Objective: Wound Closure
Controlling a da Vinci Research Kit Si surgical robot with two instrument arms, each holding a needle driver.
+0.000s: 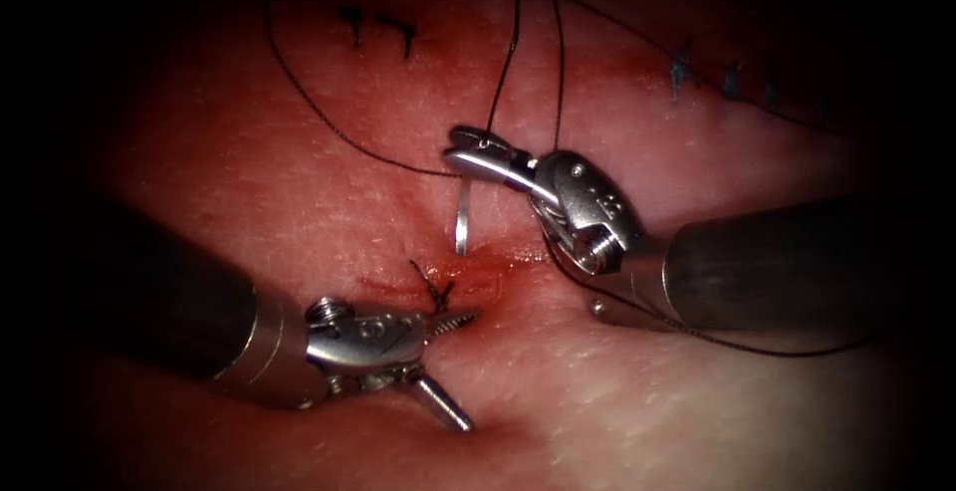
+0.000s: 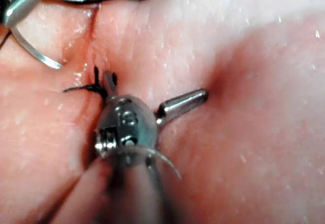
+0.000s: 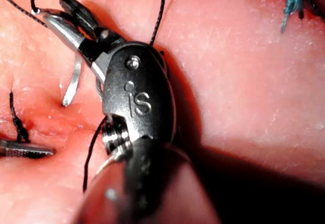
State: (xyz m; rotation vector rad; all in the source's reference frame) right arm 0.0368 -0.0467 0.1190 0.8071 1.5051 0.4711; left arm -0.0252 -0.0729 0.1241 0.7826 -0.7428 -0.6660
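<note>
Endoscope view: my right tool comes in from the right and has its fingers clamped on the needle near its back end, where the thread joins it. The needle hangs down from the fingers, its tip close above the cut in the tissue; I cannot tell whether the tip touches the surface, but the curve is out of the tissue. The thread runs from the fingers in a long arc to the far left and loops up over the far side, with another strand trailing under my right shaft. My left tool comes in from the near left with its fingers spread wide apart, holding nothing: the upper finger lies right at a small dark knot with short cut ends on the cut, the lower finger points off to the near right. Red fluid wets the cut around the knot.

In the left wrist view the open fingers straddle the tissue just beside the knot.
</note>
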